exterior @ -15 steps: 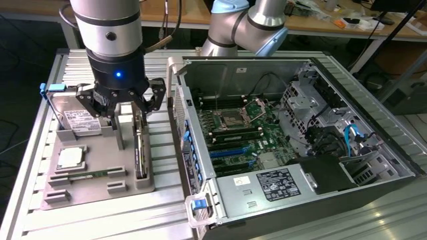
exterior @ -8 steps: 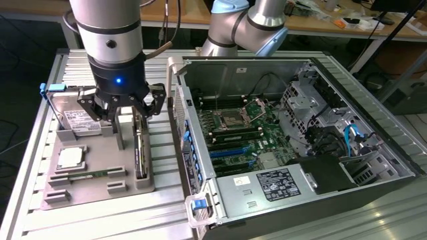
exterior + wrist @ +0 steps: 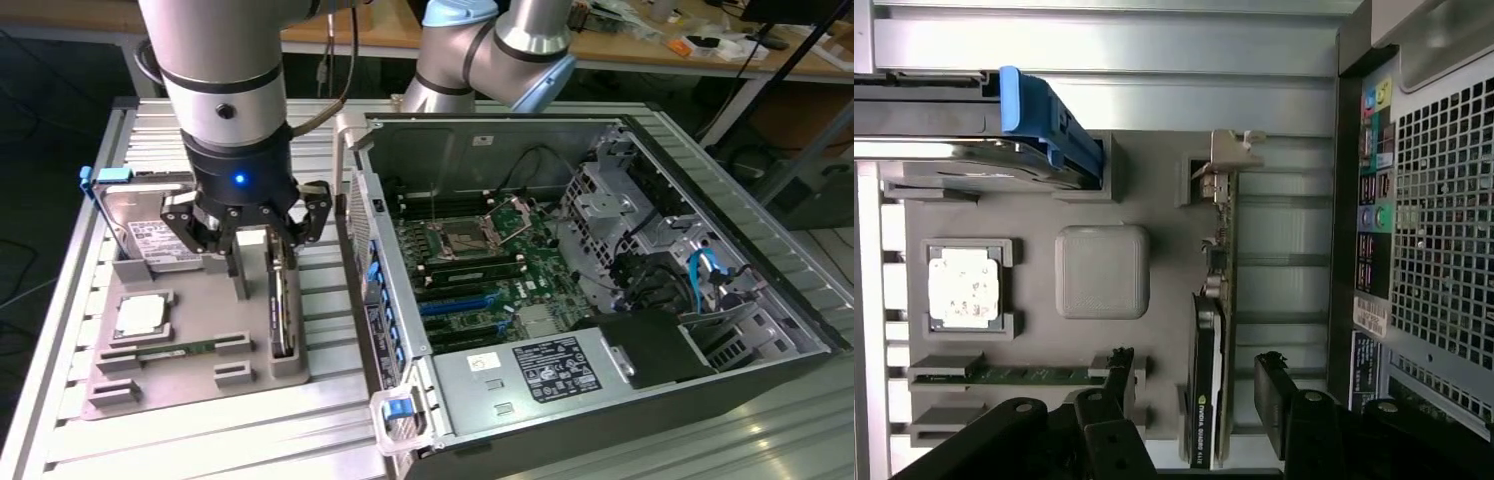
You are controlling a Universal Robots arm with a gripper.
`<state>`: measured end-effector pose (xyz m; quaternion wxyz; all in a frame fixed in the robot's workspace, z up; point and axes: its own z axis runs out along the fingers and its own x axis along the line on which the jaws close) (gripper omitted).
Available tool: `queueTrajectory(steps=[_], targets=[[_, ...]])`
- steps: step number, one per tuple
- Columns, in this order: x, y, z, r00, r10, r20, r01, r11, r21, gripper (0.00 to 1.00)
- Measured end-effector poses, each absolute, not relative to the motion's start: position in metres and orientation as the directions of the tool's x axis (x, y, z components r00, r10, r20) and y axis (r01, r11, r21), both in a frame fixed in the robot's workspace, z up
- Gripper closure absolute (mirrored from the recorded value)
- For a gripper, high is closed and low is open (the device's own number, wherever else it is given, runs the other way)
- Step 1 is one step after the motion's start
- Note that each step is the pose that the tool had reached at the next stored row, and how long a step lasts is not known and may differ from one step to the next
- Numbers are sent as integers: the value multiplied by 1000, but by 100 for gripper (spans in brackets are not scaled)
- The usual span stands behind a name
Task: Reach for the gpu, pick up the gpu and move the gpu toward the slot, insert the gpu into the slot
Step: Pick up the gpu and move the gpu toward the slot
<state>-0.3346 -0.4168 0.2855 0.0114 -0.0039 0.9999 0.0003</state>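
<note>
Gripper (image 3: 254, 240), jaws apart, astride upright gpu (image 3: 279, 300) in grey tray (image 3: 180, 375); hard drive (image 3: 150, 240), processor (image 3: 140, 315), memory stick (image 3: 187, 349) alongside, computer case (image 3: 534, 250) just beside. Slatted metal table (image 3: 200, 440); workbench (image 3: 641, 45) behind.

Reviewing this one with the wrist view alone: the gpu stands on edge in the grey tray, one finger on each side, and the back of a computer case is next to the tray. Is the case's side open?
Observer: Yes. In the exterior view the case lies with its side off and the motherboard faces up.
Operator: Is anything in the expansion slots?
Observer: The blue slots look free; no card stands in them.
Operator: How low is the hand?
Observer: The hand is open, low over the tray, with its fingers about level with the upper edge of the gpu and not closed on it.
</note>
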Motion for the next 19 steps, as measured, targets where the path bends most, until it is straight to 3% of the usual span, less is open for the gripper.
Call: queueTrajectory(steps=[19], targets=[[-327,-418,262,-999,30,-23,31,999,-18,40]])
